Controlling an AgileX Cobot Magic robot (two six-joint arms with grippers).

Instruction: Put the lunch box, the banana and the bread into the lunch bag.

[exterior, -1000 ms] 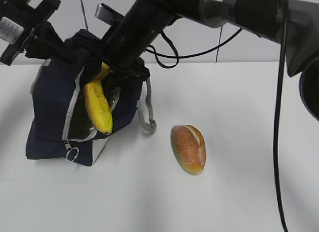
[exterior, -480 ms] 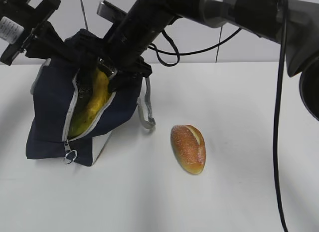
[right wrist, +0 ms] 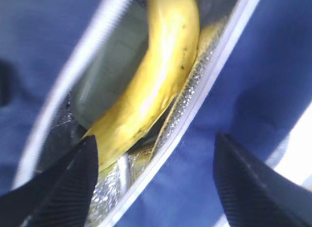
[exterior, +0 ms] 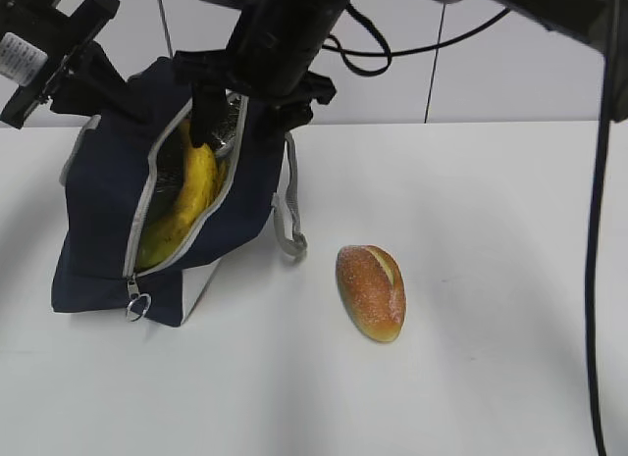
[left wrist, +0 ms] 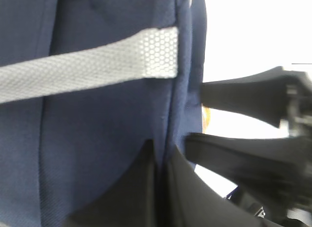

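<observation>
**Clearing the bag mouth before going for the bread**

Nearest to me, the bread point(exterior: 371, 291) lies on the white table point(exterior: 471, 378), right of the lunch bag point(exterior: 103, 230) and well apart from it, untouched. It is my next pick, so I want a clean route out to the right.

Further back, the bag stands with its zipper mouth gaping. The banana point(exterior: 188, 203) lies inside along the opening, its lower end down in the silver lining. In the right wrist view a sage-green shape, which I take for the lunch box point(right wrist: 105, 75), sits behind the banana.

The right gripper point(right wrist: 153, 183) is spread wide over the opening with nothing between its fingers. I judge the banana released, so I move to the right, keeping both fingers off the zipper edge and the grey handle point(exterior: 287, 216).

Farthest, at the bag's top left, the left gripper point(left wrist: 158, 161) pinches the navy fabric, holding the mouth open. I hold that grip steady and high until the bread goes in.
</observation>
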